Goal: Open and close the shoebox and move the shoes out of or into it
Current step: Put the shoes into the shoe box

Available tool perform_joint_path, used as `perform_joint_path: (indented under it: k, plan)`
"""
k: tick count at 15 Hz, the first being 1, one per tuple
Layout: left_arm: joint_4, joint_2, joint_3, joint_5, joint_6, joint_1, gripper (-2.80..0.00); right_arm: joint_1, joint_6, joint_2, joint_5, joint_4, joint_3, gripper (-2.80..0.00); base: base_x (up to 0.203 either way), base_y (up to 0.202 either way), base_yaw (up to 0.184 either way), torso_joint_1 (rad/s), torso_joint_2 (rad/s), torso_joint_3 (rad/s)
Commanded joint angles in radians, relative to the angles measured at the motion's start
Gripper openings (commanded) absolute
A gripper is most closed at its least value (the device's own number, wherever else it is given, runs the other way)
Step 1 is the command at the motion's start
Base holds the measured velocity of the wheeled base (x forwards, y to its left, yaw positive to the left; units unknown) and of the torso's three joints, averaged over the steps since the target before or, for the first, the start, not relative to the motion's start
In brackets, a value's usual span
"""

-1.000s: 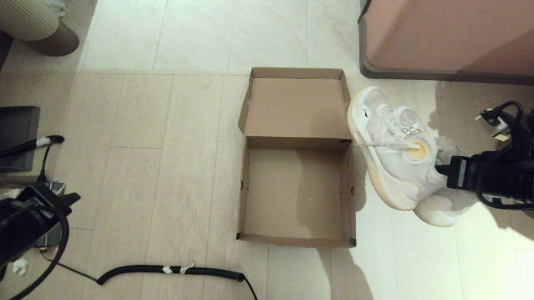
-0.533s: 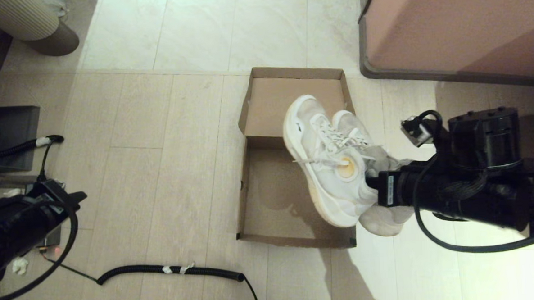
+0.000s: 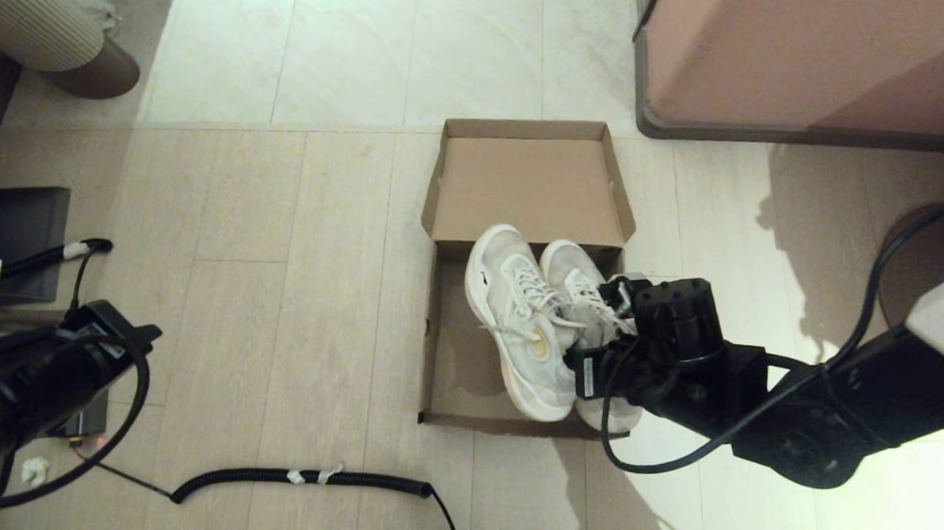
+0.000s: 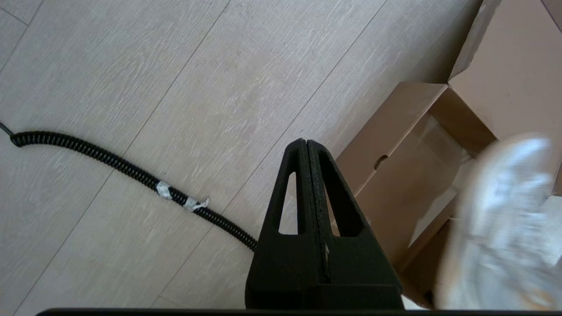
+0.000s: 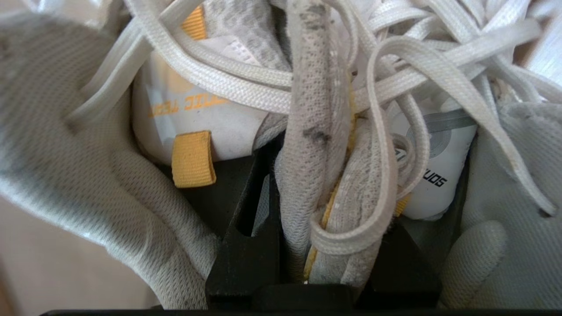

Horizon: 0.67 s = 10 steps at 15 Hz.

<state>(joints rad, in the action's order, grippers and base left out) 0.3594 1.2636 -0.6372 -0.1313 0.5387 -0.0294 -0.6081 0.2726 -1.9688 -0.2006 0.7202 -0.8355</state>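
Observation:
The brown shoebox (image 3: 444, 354) lies open on the floor, its lid (image 3: 528, 187) folded flat away from me. Both white shoes (image 3: 522, 326) hang side by side over the box, toes toward the lid, heels over its near wall. My right gripper (image 3: 584, 364) is shut on the shoes' inner collars (image 5: 325, 175), pinched together between the black fingers (image 5: 246, 237); laces (image 5: 246, 74) drape across the wrist view. My left gripper (image 4: 306, 142) is parked shut and empty at the left, with the box (image 4: 395, 149) and a blurred shoe (image 4: 500, 219) beside it.
A large pinkish cabinet (image 3: 805, 43) stands at the far right. A coiled black cable (image 3: 306, 478) lies on the floor in front of the box, also in the left wrist view as the cable (image 4: 109, 162). A dark mat (image 3: 17, 237) and a ribbed roll (image 3: 48, 36) sit at the left.
My right arm has carried the pair of shoes leftward from the floor beside the box to over it and lowered them toward the inside. The left arm barely moved.

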Motion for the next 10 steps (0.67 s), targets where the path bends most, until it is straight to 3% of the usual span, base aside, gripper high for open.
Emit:
perform_joint_path:
  k: [1,7,10]
  plan:
    - [0.005,0.0,-0.002,-0.001,0.003,0.0,-2.8,-0.008,-0.017,-0.158,-0.01,0.086,-0.01,-2.8,0.0,0.0,0.0,0.0,0.0,0.0]
    - [0.004,-0.036,-0.005,-0.001,-0.004,0.0,-2.8,-0.003,-0.075,-0.366,-0.033,0.33,-0.112,-2.8,0.0,0.0,0.0,0.0,0.0,0.0]
    - [-0.014,-0.059,-0.026,-0.001,-0.014,0.001,-2.8,0.003,-0.076,-0.414,-0.033,0.36,-0.132,-2.8,0.0,0.0,0.0,0.0,0.0,0.0]
